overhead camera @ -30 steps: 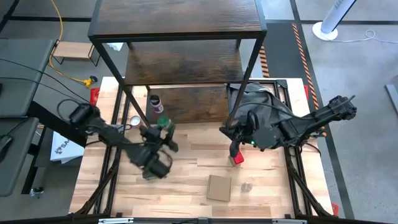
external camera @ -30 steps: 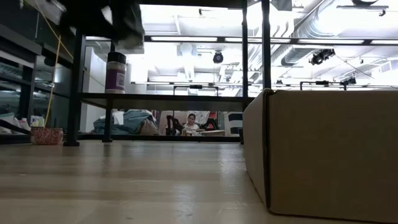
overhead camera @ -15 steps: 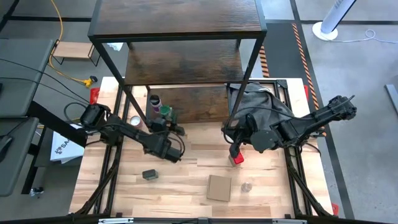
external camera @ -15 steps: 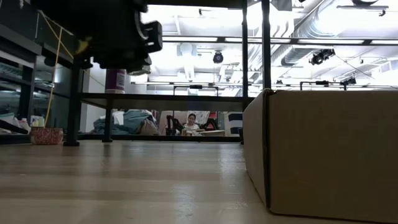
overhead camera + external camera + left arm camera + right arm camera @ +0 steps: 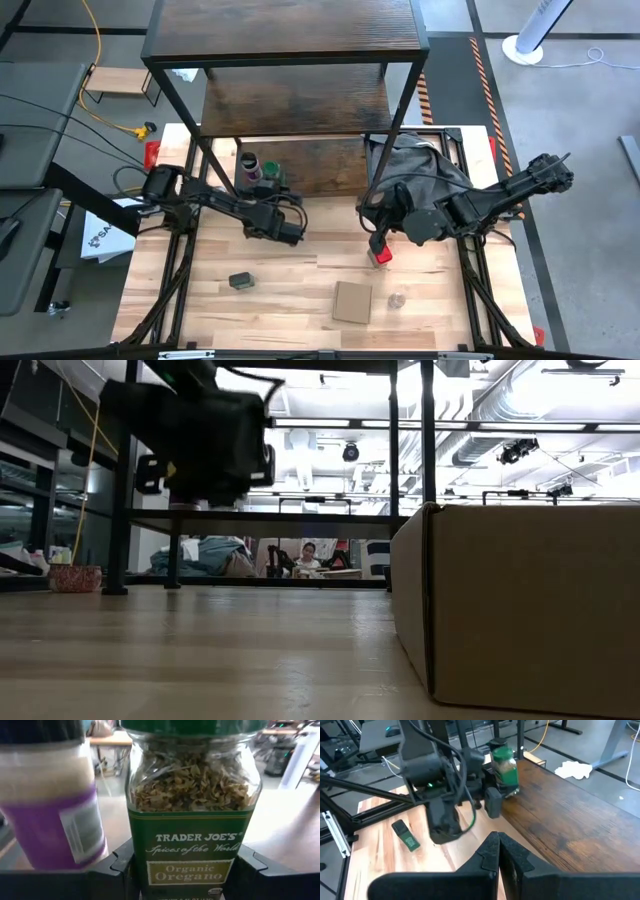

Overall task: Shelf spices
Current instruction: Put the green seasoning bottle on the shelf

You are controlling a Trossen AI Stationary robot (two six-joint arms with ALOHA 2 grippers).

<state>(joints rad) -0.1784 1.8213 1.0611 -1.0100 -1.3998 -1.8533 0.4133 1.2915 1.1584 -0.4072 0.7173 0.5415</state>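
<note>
Left gripper point(image 5: 272, 192): we find its dark fingers point(image 5: 125, 862) pinching the green-lidded glass jar of oregano point(image 5: 192, 820) on both flanks, at the front edge of the lowest board of the large three-tier shelf of dark brown wood-grain boards in a thin black metal frame point(image 5: 290, 100). The jar stands upright (its label reads "Organic Oregano"). Just beside it on the same board we note the dark-lidded jar with a purple label and pale contents point(image 5: 52, 805), upright, apart from the fingers.

Right gripper point(image 5: 381, 240): we record its two dark fingers point(image 5: 492, 852) pressed together, nothing between them in the wrist view. From above, it sits directly over the small red boxy container point(image 5: 381, 256) on the light wooden table point(image 5: 310, 290); whether it touches we cannot tell.

Remaining items on the table, outward from the arms:
- a small dark container with a green label point(image 5: 240, 281), lying flat, near the left arm and well apart from the shelf;
- a square brown cardboard box point(image 5: 352, 302), toward the table's front;
- a small pale container point(image 5: 397, 299), just beside the cardboard.

In the low view we see the cardboard box as a tall wall close to the lens, and a person point(image 5: 306, 557) far off in the room behind.
</note>
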